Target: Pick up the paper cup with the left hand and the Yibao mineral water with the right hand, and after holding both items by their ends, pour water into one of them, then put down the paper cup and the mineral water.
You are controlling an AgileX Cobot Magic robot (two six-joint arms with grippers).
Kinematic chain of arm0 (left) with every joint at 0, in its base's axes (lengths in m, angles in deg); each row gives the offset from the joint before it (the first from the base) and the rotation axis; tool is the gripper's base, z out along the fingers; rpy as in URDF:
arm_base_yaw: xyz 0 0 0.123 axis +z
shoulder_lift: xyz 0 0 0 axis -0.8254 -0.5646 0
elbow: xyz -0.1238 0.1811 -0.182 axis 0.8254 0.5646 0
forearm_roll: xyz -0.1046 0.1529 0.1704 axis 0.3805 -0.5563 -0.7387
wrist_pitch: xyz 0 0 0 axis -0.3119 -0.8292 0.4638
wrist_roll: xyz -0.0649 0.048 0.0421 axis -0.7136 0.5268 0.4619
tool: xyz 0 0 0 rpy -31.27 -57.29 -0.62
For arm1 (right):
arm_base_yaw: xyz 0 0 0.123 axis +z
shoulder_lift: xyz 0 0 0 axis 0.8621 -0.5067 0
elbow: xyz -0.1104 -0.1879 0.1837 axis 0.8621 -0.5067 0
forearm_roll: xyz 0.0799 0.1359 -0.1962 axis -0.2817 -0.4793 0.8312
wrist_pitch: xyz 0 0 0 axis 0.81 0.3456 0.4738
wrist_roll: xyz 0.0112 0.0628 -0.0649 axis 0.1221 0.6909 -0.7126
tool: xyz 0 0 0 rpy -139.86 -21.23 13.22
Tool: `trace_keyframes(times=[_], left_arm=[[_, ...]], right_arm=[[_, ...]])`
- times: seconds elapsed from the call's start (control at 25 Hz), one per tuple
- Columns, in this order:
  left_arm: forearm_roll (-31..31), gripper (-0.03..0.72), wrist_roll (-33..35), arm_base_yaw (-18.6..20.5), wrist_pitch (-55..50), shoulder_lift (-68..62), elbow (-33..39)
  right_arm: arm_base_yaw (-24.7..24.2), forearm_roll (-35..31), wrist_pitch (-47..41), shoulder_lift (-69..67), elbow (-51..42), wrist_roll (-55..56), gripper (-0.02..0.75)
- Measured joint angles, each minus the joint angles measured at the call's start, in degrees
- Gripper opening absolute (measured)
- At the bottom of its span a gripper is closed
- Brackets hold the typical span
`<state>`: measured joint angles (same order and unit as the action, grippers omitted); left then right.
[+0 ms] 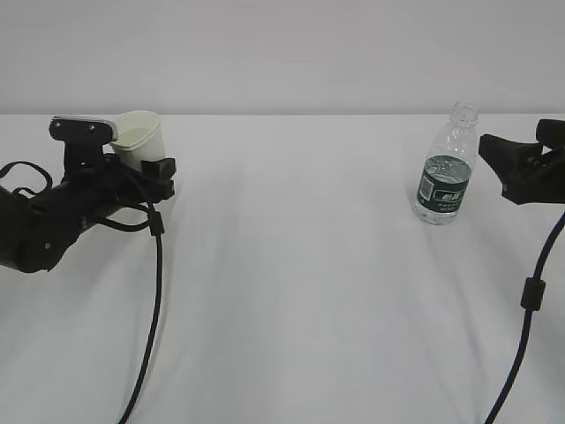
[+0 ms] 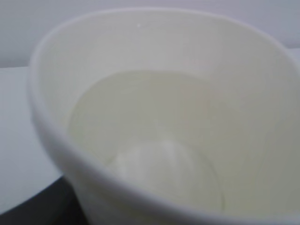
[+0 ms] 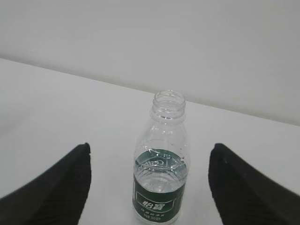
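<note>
1. At the left edge of the exterior view, the left gripper has its jaws part way apart with the paper cup between them. The cup tilts toward the arm. It seems to be pinched near its lower part, though the contact itself is hard to see.

2. The left wrist view is filled by the cup's cream-white inside. Its rolled rim runs from the upper left to the lower right of the frame. Whether any water lies in it cannot be told.

3. At the right edge of the exterior view, the right gripper is spread wide and holds nothing. The Yibao mineral water stands upright on the white table, just left of that gripper and apart from it.

4. In the right wrist view the bottle stands at the lower centre with no cap. One dark finger sits at the lower left and the other at the lower right, neither touching it.

5. Progress, as a judgement: the cup seems to be still held. The bottle is already set down and let go. Only setting down the cup and letting go of it remain.

6. Count: one paper cup, one bottle, two grippers, two dangling black cables.
</note>
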<state>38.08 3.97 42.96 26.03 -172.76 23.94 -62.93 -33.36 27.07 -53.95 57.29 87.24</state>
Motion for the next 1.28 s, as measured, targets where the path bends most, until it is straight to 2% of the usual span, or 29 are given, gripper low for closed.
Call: trace_keyframes(times=[1.28], left_arm=[[3.28,0.454,0.21,0.00,7.85,-7.92,-0.12]], right_arm=[[0.00,0.97,-2.65,0.00,0.00,1.00,0.590]])
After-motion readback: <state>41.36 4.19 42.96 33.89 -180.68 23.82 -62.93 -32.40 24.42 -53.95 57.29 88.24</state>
